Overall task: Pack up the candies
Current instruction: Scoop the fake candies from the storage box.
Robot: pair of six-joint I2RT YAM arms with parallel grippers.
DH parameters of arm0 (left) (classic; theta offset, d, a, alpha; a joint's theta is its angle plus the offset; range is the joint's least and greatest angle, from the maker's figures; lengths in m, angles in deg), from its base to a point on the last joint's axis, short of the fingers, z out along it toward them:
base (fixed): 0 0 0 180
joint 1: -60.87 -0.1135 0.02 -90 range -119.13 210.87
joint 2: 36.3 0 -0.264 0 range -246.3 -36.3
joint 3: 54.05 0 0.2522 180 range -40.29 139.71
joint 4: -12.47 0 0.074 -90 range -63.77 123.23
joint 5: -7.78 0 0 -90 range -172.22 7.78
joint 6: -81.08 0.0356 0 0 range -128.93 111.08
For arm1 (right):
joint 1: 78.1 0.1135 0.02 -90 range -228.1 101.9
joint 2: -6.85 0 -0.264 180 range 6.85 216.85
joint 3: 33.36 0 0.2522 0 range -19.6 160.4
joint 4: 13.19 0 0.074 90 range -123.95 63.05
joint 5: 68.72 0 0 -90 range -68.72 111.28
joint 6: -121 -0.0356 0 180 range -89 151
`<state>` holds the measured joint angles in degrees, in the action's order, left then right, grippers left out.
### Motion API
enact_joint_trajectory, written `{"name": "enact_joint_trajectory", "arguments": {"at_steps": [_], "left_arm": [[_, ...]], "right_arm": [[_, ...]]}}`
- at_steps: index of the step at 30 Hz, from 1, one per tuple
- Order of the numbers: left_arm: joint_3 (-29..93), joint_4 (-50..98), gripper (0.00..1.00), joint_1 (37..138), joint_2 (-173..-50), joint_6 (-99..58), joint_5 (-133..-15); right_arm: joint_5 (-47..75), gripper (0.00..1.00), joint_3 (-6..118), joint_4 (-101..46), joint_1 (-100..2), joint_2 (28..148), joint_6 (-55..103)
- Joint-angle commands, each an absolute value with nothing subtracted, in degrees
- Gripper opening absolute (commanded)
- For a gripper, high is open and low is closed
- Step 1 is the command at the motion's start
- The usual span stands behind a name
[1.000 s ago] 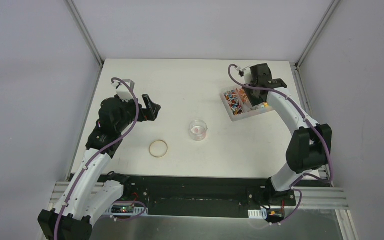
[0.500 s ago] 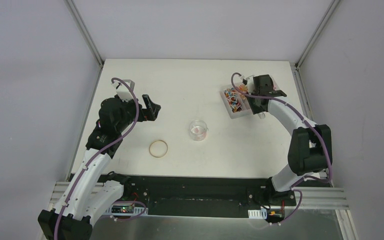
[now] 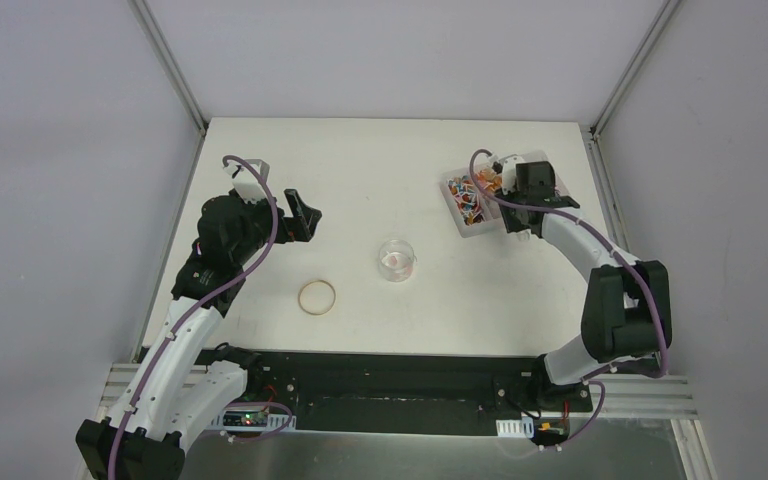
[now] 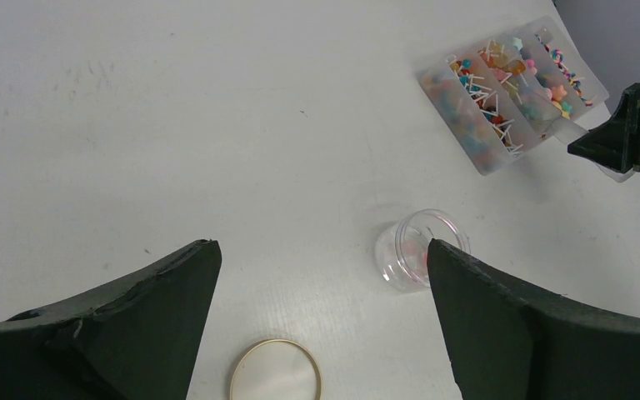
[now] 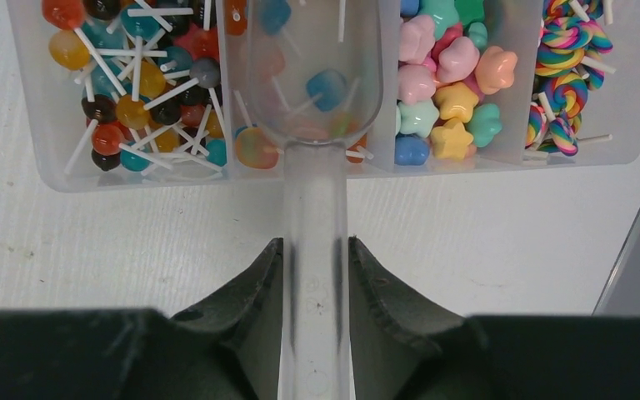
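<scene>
The candies are tiny multicoloured sweets and lollipops in a clear divided box, which also shows in the left wrist view. My right gripper is shut on the handle of a clear plastic scoop. The scoop's bowl lies over the box's second compartment with a few candies showing in it. In the top view this gripper is at the box's right side. My left gripper is open and empty, up at the left of the table.
A small clear jar with something pink inside stands mid-table, also in the left wrist view. A tan rubber-band ring lies nearer me, left of the jar. The table's right edge and frame post are close to the box.
My right gripper has moved down a little at the box's right side, holding the scoop. The left arm has not moved.
</scene>
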<state>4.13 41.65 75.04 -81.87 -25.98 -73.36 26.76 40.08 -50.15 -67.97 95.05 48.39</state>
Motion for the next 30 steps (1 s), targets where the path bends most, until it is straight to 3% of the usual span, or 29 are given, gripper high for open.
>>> {"name": "enact_joint_trajectory", "arguments": {"at_steps": [1, 30], "left_arm": [[4.1, 40.6, 0.99, 74.9, -81.0, -25.2, -74.2], [4.1, 40.6, 0.99, 74.9, -81.0, -25.4, -73.9]], "right_arm": [[24.4, 0.00, 37.6, -44.4, -69.1, 92.8, 45.8], [23.3, 0.00, 21.0, -28.7, -71.9, 80.1, 45.9]]}}
